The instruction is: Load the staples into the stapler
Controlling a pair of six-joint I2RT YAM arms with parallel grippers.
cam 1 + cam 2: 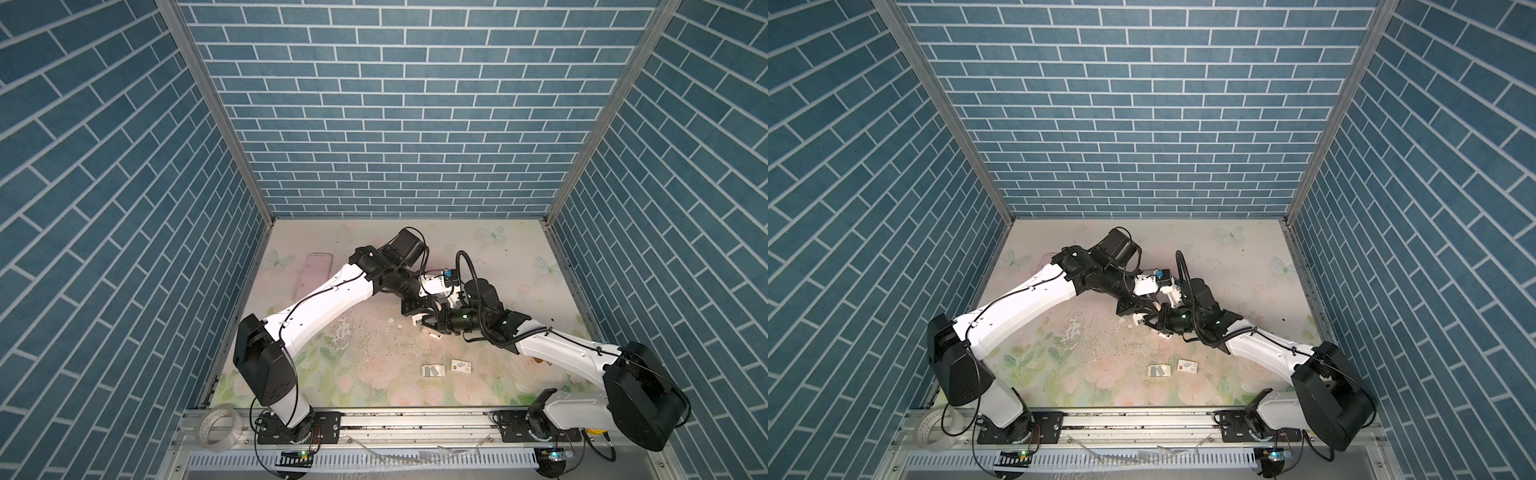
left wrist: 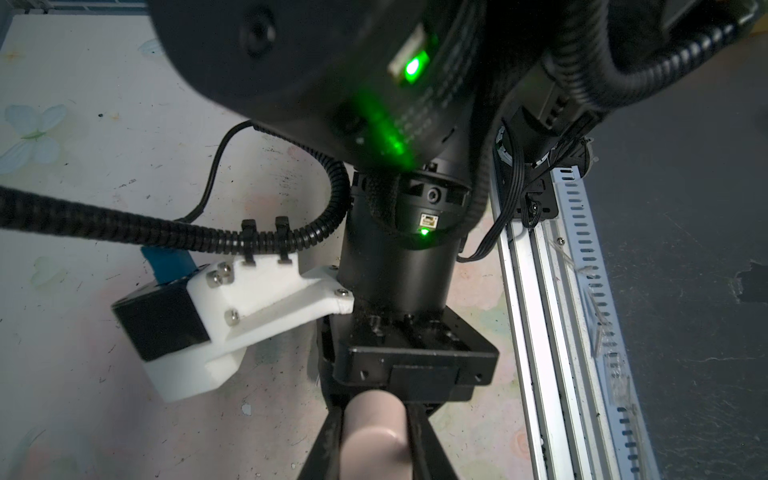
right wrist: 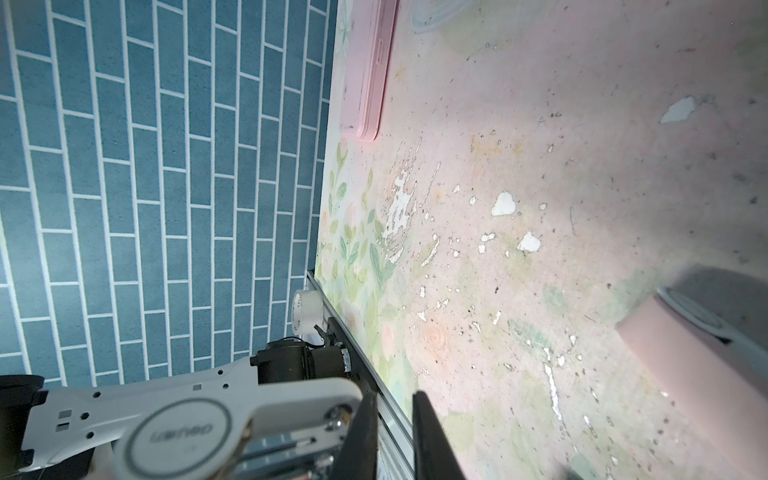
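Floral table [image 1: 519, 266]: left gripper [image 2: 374, 415] clamps the stapler [image 2: 374, 444], seemingly to steady it; right gripper [image 3: 392, 401] slightly parted, empty.

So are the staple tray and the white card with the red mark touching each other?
Apart. In both top views a strip of floral mat shows between the staple tray and the white card, which lie side by side.

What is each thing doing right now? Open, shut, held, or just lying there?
left gripper: shut on the stapler.
stapler: held by its pink end; open or closed, cannot tell.
right gripper: slightly open, nothing seen between its fingers.
staples: lying in their tray, not loaded.
card sleeve: flat beside the tray.
pink case: lying flat.
tape roll: resting on the front rail.
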